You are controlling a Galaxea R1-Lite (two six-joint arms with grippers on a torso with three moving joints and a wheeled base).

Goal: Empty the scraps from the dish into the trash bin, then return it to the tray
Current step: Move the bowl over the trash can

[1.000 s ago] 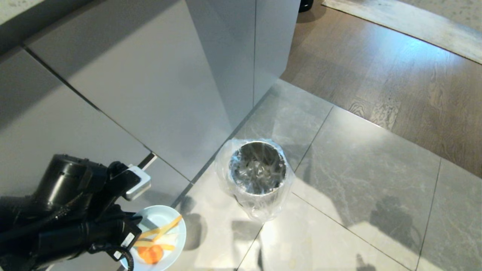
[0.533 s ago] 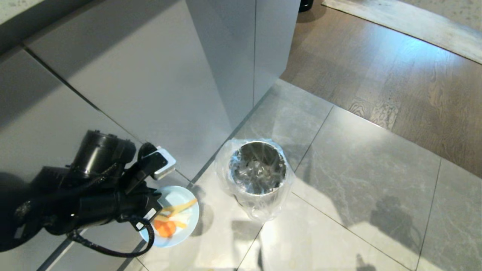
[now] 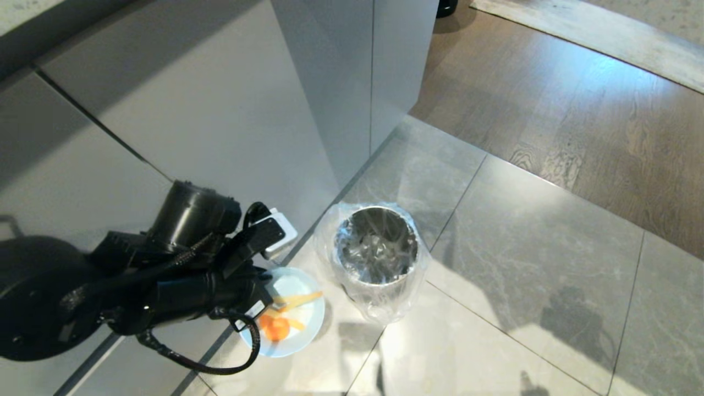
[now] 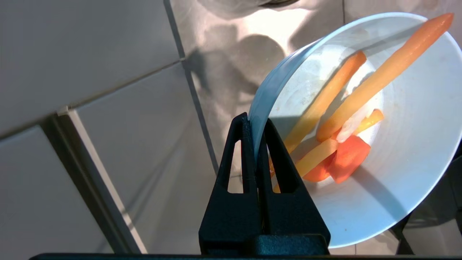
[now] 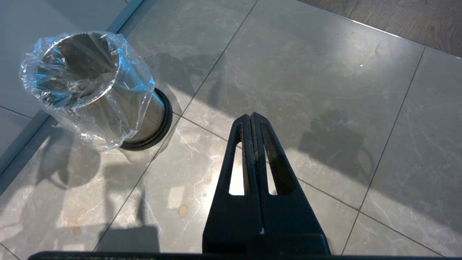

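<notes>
The left gripper is pinching the rim of the small round glossy pale blue-white dish, held above the grey tiled floor, just beside the shiny metal trash bin with a crinkled clear liner and not yet over its mouth. Thin yellow and orange vegetable scraps lie loose inside. Assessment: the dish is light, rigid, breakable and slick; the edge pinch is narrow and could slip when tipped. The scraps should slide out readily. The right gripper hangs pressed together over the floor, idle.
</notes>
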